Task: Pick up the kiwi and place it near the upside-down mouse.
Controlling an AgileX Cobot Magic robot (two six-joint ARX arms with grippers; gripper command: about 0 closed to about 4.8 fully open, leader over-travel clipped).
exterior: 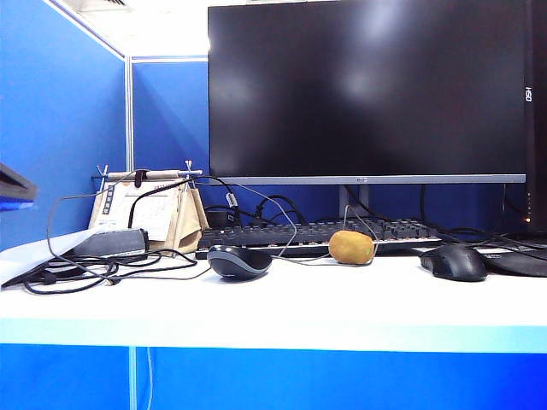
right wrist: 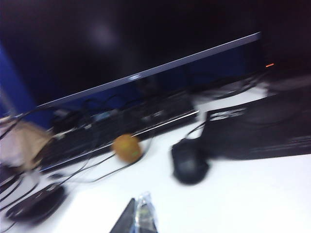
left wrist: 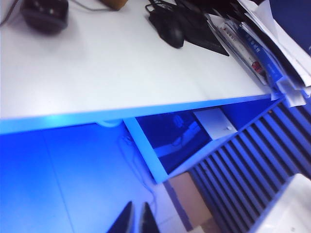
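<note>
Kiwi [exterior: 351,247]: untouched on table [exterior: 282,303], well right of upside-down mouse [exterior: 239,260].
Left gripper [left wrist: 136,219]: fingers together, off the table edge.
Right gripper [right wrist: 137,217]: fingers together, empty, short of the kiwi.

Kiwi [exterior: 351,247]: fuzzy olive-brown, egg-shaped, lying on its side on the white counter [exterior: 282,307], just in front of the keyboard [exterior: 316,235], near centre in the exterior view. Blurred in the right wrist view [right wrist: 127,148]. Untouched.

Upside-down mouse [exterior: 238,261]: dark, rounded like a bowl, light grey band along its edge. Sits on the counter left of the kiwi, apart from it.
</note>
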